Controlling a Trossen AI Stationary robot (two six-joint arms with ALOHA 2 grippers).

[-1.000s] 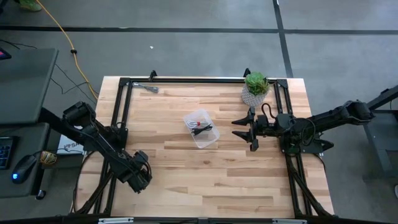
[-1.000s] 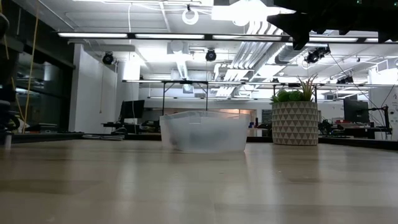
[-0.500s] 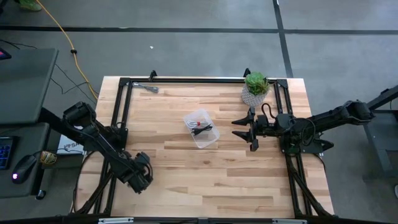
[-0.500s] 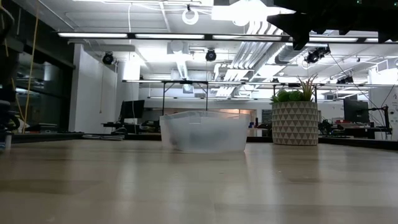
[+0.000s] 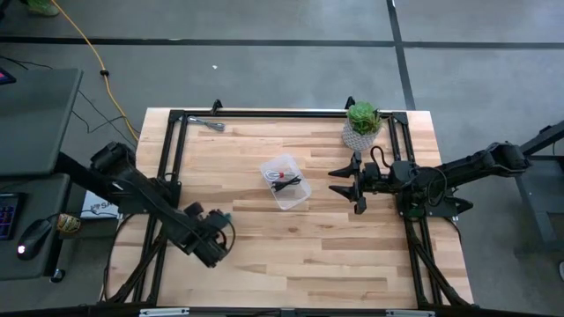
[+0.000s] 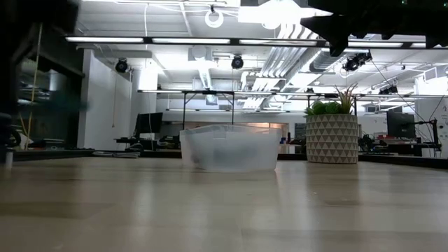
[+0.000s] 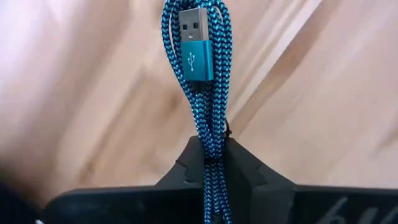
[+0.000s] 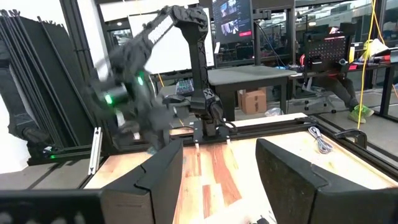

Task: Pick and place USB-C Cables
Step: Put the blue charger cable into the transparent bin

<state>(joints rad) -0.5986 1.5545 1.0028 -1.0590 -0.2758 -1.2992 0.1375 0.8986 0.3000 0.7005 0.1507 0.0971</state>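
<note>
My left gripper (image 5: pixel 218 234) is near the table's front left, shut on a teal-blue braided USB-C cable bundle (image 7: pixel 200 81). A bit of the teal cable (image 5: pixel 227 217) shows past the fingers in the high view. A black cable and a red-and-white cable (image 5: pixel 287 182) lie inside the clear tub (image 5: pixel 278 165) at the table's middle. A silvery grey cable (image 5: pixel 214 124) lies flat on the table at its far left. My right gripper (image 5: pixel 350 182) hangs open to the right of the tub, holding nothing. My left gripper pinches the teal bundle's strands (image 7: pixel 210 144) between its two fingers, some way behind the silver-and-teal plug (image 7: pixel 196 43). The fingers lie along the bundle, which sticks out past the fingertips. The table behind it is blurred, and the bundle looks lifted clear.
A potted plant (image 5: pixel 362 123) in a patterned white pot stands at the far right, behind my right gripper. A black metal frame (image 5: pixel 282 114) runs along the table's far and side edges. Bare wood lies between the tub and the near edge.
My left gripper has shut on the teal cable and has risen, swinging toward the table's right, toward the tub, with the cable in it. The right arm has kept still.
</note>
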